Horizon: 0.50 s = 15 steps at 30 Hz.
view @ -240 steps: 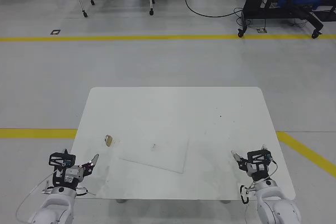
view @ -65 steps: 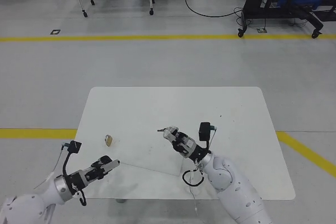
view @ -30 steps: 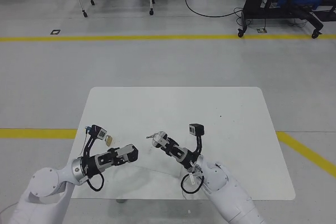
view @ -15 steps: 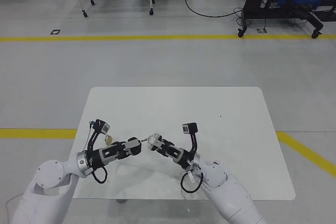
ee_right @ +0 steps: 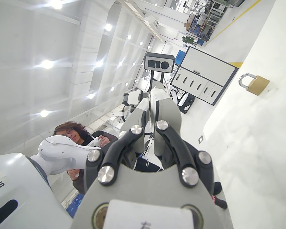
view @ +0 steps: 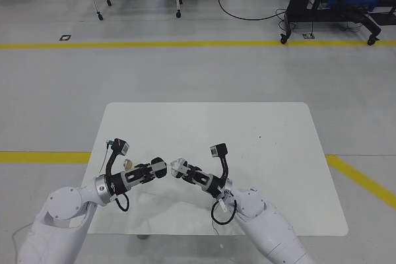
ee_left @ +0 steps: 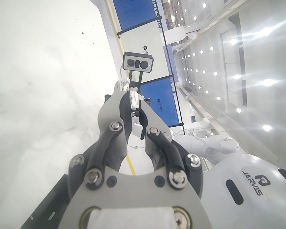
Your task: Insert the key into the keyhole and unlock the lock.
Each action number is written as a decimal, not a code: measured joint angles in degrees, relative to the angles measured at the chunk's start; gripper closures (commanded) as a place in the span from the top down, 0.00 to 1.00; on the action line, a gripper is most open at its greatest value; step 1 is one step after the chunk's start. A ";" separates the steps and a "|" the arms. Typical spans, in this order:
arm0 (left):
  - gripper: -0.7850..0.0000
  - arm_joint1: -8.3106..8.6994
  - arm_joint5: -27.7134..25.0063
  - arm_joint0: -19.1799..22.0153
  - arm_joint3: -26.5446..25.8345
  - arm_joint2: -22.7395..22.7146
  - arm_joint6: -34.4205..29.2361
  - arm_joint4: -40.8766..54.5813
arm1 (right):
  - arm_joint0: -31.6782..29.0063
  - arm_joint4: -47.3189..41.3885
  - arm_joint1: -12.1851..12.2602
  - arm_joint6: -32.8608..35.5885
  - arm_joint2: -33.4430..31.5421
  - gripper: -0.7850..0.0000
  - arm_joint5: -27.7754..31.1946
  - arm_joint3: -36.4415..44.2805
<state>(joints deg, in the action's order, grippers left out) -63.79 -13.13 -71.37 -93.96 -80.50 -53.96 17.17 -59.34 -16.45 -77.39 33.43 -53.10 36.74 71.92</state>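
Key (view: pixel 169 164) is off the table (view: pixel 270 125) now, where seconds ago it lay near the middle. Both arms have swung in from the near corners and meet tip to tip over the near-left part, just inboard of the lock (ee_right: pixel 253 84). Right gripper (view: pixel 177 166) is clenched on the key, blade aimed at the left gripper (view: pixel 160 166). Whether that one has taken hold of it, I cannot tell. Lock has not shifted: flat by the left edge, shackle toward that edge, nothing holding it. Reads as a hand-over rather than an insertion, and the keyhole is not yet approached.
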 measured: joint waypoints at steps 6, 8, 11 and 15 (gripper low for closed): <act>0.00 0.04 -0.12 0.29 0.15 0.81 1.70 -1.82 | -0.10 0.26 -0.13 -0.05 -0.17 0.00 -0.31 0.30; 0.00 0.08 -0.07 0.36 0.29 0.93 1.88 -1.92 | -0.17 0.32 -0.16 -0.17 -0.32 0.00 -0.27 0.45; 0.00 0.16 0.02 0.46 0.52 0.90 1.90 -1.84 | -0.31 -0.07 -0.23 -0.21 -0.46 0.39 -0.19 0.58; 0.00 0.32 -0.19 0.33 0.50 0.62 1.92 -2.23 | -0.31 -0.35 -0.31 -0.10 -0.62 0.37 -0.56 0.44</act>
<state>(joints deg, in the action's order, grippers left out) -63.46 -13.32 -71.04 -93.47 -79.88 -52.04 14.94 -59.64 -16.81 -77.70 33.33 -53.72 36.18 72.36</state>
